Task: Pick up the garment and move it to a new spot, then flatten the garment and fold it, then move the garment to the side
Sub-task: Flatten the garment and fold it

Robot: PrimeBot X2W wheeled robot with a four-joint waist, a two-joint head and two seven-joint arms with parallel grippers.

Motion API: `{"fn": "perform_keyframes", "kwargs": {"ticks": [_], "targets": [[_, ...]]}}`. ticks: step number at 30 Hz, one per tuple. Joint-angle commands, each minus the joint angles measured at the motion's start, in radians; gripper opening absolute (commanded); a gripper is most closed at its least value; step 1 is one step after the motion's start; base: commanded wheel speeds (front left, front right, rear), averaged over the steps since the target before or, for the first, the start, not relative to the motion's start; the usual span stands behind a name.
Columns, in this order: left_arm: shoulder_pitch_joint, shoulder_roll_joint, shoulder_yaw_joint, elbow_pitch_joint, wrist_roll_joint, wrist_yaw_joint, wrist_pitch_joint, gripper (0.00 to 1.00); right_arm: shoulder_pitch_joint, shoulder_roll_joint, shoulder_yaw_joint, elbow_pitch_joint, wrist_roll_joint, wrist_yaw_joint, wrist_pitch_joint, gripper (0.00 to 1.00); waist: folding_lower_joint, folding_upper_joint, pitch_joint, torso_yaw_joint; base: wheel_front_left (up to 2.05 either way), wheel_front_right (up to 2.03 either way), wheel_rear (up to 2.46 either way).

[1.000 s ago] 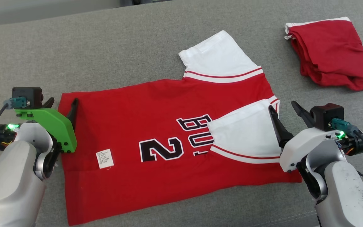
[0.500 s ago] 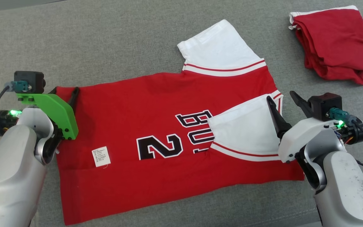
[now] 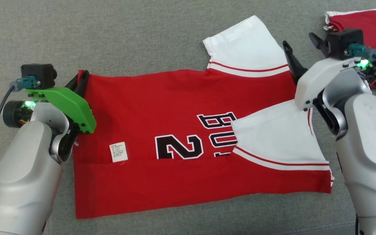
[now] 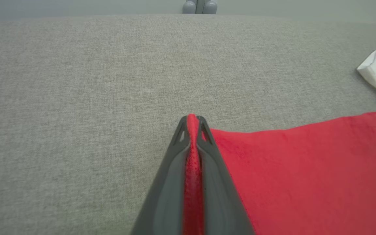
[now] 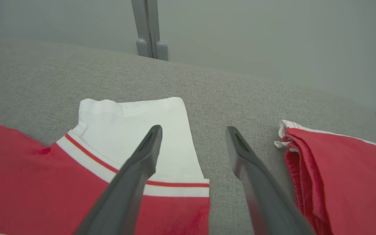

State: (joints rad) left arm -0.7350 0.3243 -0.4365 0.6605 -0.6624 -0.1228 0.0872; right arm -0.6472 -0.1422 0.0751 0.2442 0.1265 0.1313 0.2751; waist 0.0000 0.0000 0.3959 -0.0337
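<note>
In the head view, the red jersey [image 3: 181, 140] lies spread flat on the grey cushion [image 3: 109, 39], number side up. One white sleeve [image 3: 246, 42] points away and the other sleeve [image 3: 273, 140] is folded in over the letters. A small white label [image 3: 118, 152] sits on the cloth toward the left. The left gripper [image 3: 81, 76] is at the jersey's far left corner. The right gripper [image 3: 298, 38] is beside the far sleeve. A second red garment [image 3: 364, 19], folded, lies behind the right arm.

In the left wrist view, the two dark fingers are pressed together, with the red corner of the jersey pinched between them.

In the right wrist view, the fingers stand wide apart, one over the white sleeve and one over bare cushion just beside the folded garment.
</note>
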Motion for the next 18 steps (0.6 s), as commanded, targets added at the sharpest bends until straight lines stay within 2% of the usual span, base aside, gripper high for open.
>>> {"fn": "perform_keyframes", "kwargs": {"ticks": [1, 11, 18], "targets": [[-0.022, -0.009, -0.006, -0.014, 0.009, -0.001, -0.014, 0.0, -0.058, -0.015, 0.009, 0.041, -0.007, -0.002, 0.015, 1.0, 0.0, 0.0, 0.023, 0.035, 0.0, 0.0, 0.0], [-0.045, -0.081, -0.06, -0.07, 0.023, -0.004, -0.066, 0.0, -0.32, -0.056, 0.045, 0.361, -0.07, -0.001, 0.073, 1.0, 0.0, 0.0, 0.07, 0.153, 0.0, 0.0, 0.0], [-0.051, -0.108, -0.082, -0.087, 0.01, -0.007, -0.085, 0.0, -0.404, -0.057, 0.001, 0.523, -0.099, -0.001, 0.062, 1.0, 0.0, 0.0, 0.097, 0.193, 0.0, 0.0, 0.0]]}}
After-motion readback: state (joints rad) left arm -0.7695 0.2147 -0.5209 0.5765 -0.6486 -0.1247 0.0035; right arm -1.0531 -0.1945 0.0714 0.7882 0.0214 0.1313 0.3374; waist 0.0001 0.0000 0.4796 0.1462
